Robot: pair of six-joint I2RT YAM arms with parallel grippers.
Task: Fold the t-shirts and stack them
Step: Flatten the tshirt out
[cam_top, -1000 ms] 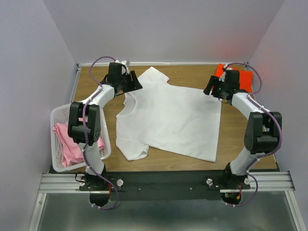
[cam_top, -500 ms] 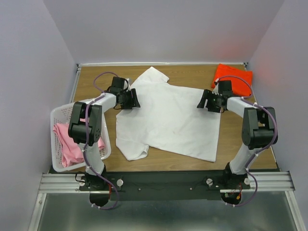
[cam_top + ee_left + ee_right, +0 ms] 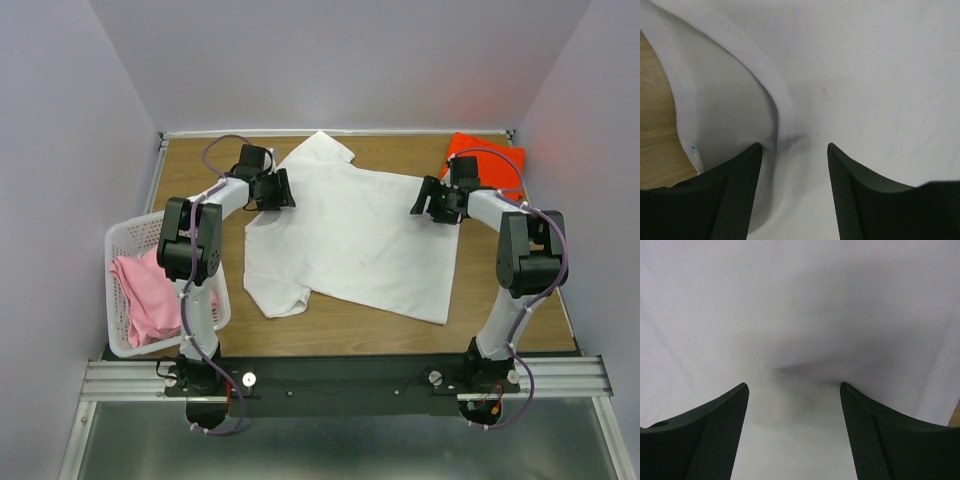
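The white t-shirt point(image 3: 350, 240) lies spread on the wooden table. My left gripper point(image 3: 277, 190) is open and pressed down on its collar edge. In the left wrist view the collar seam point(image 3: 782, 107) runs between the fingertips of my left gripper point(image 3: 794, 147). My right gripper point(image 3: 428, 200) is open and down on the shirt's far right part. In the right wrist view my right gripper point(image 3: 794, 386) shows a small wrinkle point(image 3: 800, 369) of white cloth between its fingertips. The orange-red t-shirt point(image 3: 492, 155) lies at the back right. The pink t-shirt point(image 3: 140, 295) lies in the basket.
A white lattice basket point(image 3: 113, 240) stands at the table's left front edge, beside the left arm. The back wall and side walls close in the table. Bare wood point(image 3: 190, 165) shows at the back left and along the front edge point(image 3: 340, 335).
Both grippers came down onto the white shirt, then moved slightly toward the back wall. The shirt has shifted a little backward with them.
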